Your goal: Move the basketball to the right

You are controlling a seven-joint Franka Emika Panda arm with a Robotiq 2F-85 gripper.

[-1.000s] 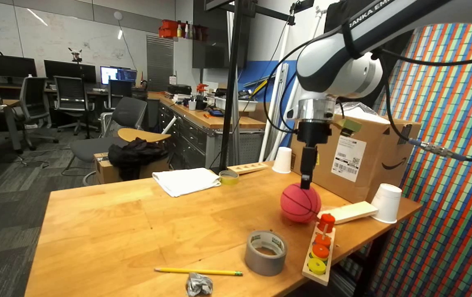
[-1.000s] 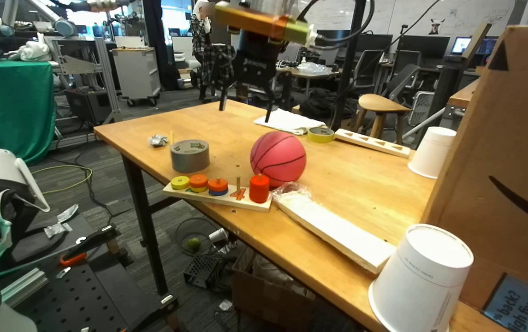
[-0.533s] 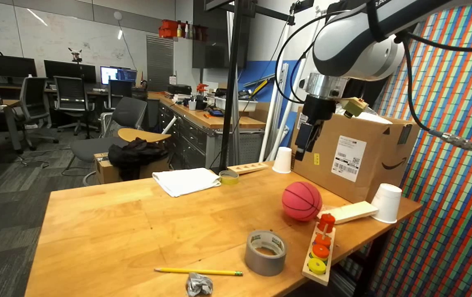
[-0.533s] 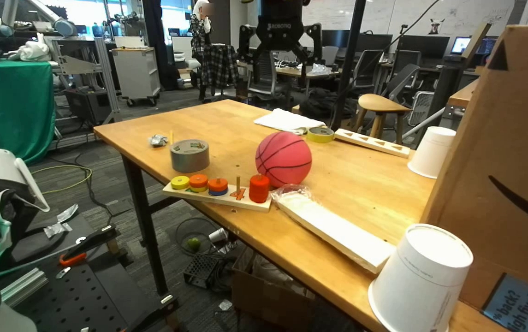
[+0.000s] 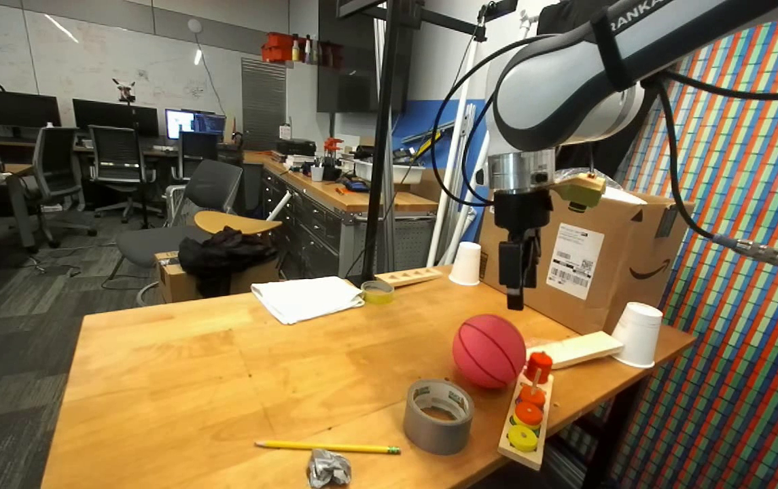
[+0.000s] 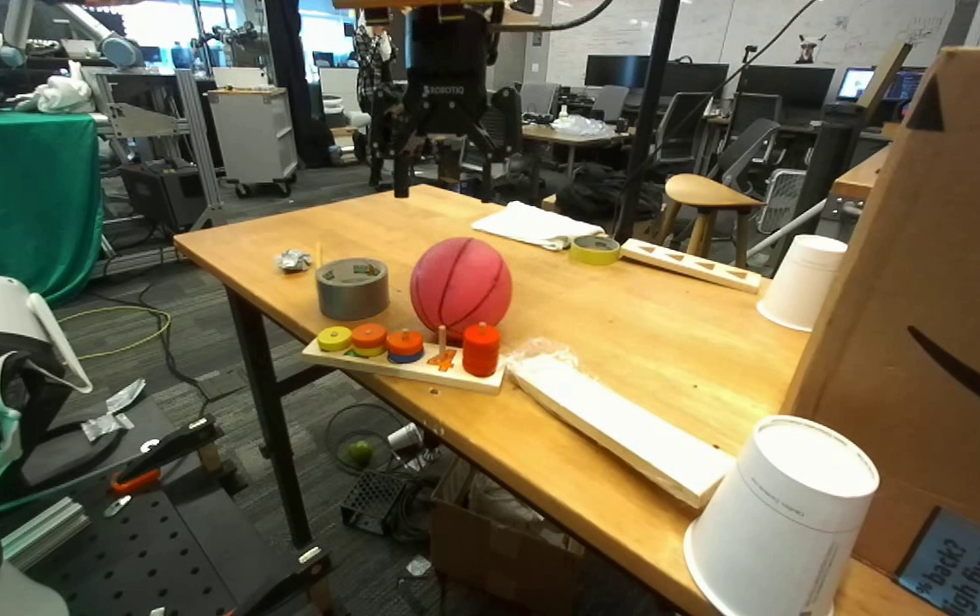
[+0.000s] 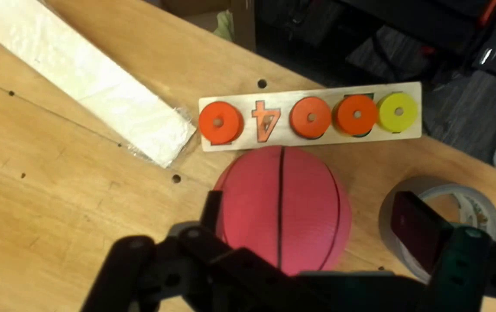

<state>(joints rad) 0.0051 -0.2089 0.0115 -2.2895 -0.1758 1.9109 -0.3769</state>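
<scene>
The basketball, a pinkish-red ball with dark seams (image 5: 489, 351) (image 6: 460, 287), rests on the wooden table. It is just behind the wooden peg board, between the grey tape roll and the plastic-wrapped plank. My gripper (image 5: 515, 304) (image 6: 444, 190) hangs above the table, higher than the ball, pointing down, open and empty. In the wrist view the basketball (image 7: 282, 208) shows between the spread fingers (image 7: 310, 206), nearer the left finger. The right finger covers part of the tape roll. The ball's lower edge is hidden by the gripper body.
The grey tape roll (image 5: 429, 435) and the peg board with coloured rings (image 5: 511, 445) are close to the ball. A wrapped plank (image 6: 626, 428), white cups (image 6: 781, 522) (image 6: 802, 282) and a cardboard box (image 5: 579, 258) stand nearby. A pencil (image 5: 327, 447) and foil lump (image 5: 328, 468) lie in front.
The basketball has rolled toward the grey tape roll, leftward in both exterior views. My gripper rose and tilted away, then came back down upright over the ball's area, still open.
</scene>
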